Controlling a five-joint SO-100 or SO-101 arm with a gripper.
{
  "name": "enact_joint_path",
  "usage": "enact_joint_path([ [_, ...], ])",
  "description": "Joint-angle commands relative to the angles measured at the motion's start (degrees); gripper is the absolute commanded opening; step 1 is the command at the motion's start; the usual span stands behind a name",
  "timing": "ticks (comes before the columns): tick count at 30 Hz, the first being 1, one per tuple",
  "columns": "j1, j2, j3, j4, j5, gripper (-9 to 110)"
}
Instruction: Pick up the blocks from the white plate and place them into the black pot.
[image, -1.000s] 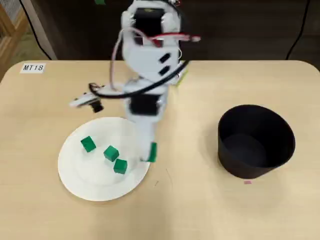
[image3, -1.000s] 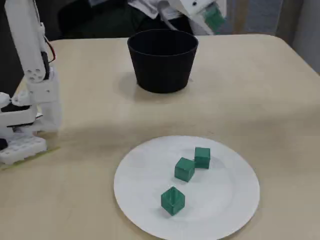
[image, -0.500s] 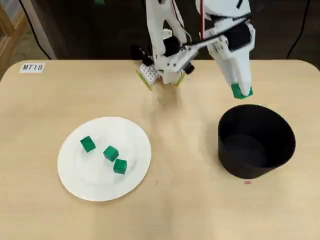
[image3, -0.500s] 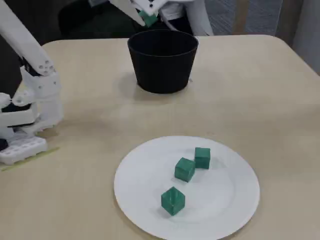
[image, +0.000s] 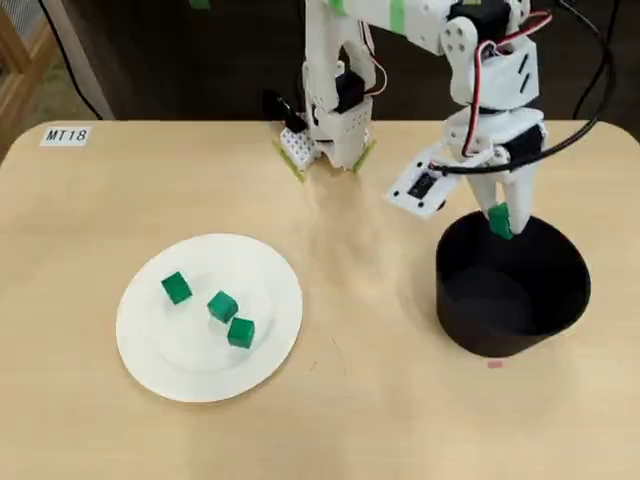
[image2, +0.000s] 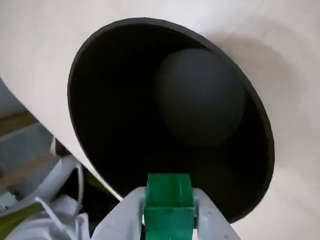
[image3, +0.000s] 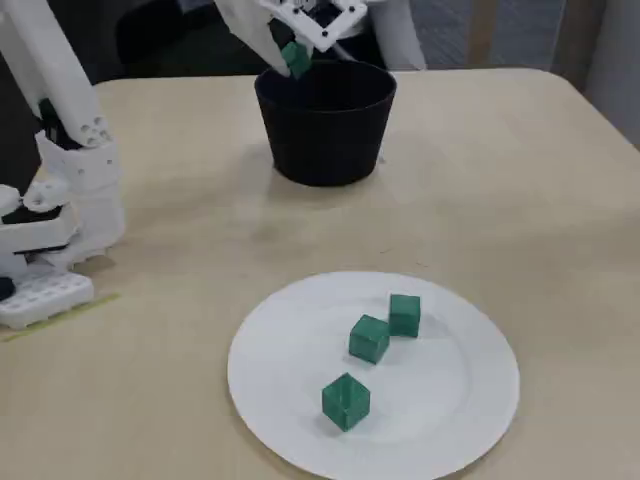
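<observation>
My gripper (image: 499, 221) (image3: 294, 59) (image2: 169, 212) is shut on a green block (image: 499, 220) (image2: 169, 197) (image3: 295, 58) and hangs over the back rim of the black pot (image: 512, 283) (image3: 327, 120) (image2: 125, 115). The wrist view looks straight down into the pot, whose inside holds nothing I can see. Three more green blocks (image: 177, 288) (image: 222, 306) (image: 240, 332) lie on the white plate (image: 160, 360) at the left of the overhead view; the fixed view shows them (image3: 404, 315) (image3: 369, 338) (image3: 346, 401) on the plate (image3: 290, 340) near the front.
The arm's white base (image: 330, 130) (image3: 50, 240) stands at the table's back edge in the overhead view. A label reading MT18 (image: 66, 135) lies at the back left corner. A small pink mark (image: 495, 364) sits just in front of the pot.
The gripper carried the block from over the plate's edge across to the pot and has come down over its rim. The three blocks on the plate have not moved.
</observation>
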Motion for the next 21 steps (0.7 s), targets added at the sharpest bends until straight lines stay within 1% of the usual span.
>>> enact_joint_path([
  [1,0.26,-1.58,-6.06,-0.70,-0.79,-3],
  [4,0.62,-4.83,-10.20,-0.26,-1.32,-2],
  [5,0.88,-5.80,-11.43,0.44,-1.58,1],
  [6,0.97,-6.24,-12.13,1.05,-2.37,7],
  [8,1.41,-6.33,-12.30,2.02,-3.16,23],
  [9,1.67,-6.33,-12.30,2.29,-3.16,26],
  [13,2.99,-6.24,-12.30,3.25,-3.16,29],
  [16,3.78,-6.24,-12.30,3.34,-3.25,26],
  [17,4.22,-6.06,-12.30,3.34,-3.25,20],
  [20,7.29,-4.92,-12.30,4.39,-2.20,-2],
  [21,8.88,-4.13,-12.39,5.27,-2.55,-2],
])
